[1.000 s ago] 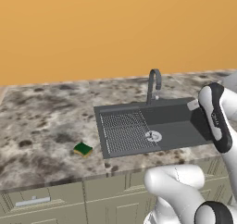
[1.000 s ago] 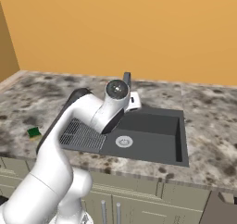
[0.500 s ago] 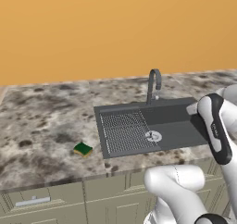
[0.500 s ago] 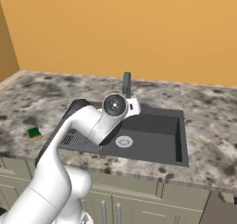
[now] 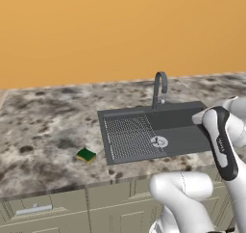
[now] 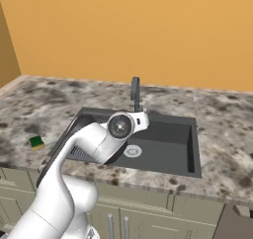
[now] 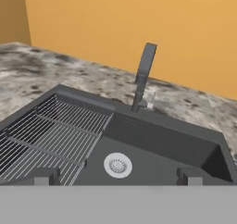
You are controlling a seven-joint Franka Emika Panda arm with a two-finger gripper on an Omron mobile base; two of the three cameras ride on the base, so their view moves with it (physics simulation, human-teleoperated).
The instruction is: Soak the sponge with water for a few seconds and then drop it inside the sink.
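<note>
The sponge [image 5: 86, 155] [image 6: 36, 142], green on top with a yellow base, lies flat on the counter left of the sink. The dark grey sink [image 5: 185, 131] [image 6: 168, 134] [image 7: 157, 142] has a ribbed drainboard [image 7: 51, 135], a round silver drain [image 7: 117, 165] and a curved grey faucet [image 5: 160, 87] [image 6: 135, 92] [image 7: 143, 72]. No water stream is in view at the faucet. My gripper [image 7: 116, 177] hangs over the front of the basin, facing the drain and faucet. It is open with nothing between its fingertips [image 7: 41, 176], far to the right of the sponge.
Speckled stone counter [image 5: 43, 131] [image 6: 222, 129] runs on both sides of the sink, backed by an orange wall [image 5: 96, 30]. My own white arm [image 6: 94, 144] crosses in front of the drainboard in the right base view. Cabinet fronts [image 5: 48, 203] lie below the counter edge.
My arm has sunk lower over the sink, bringing the hand closer to the basin. The sponge has stayed where it was.
</note>
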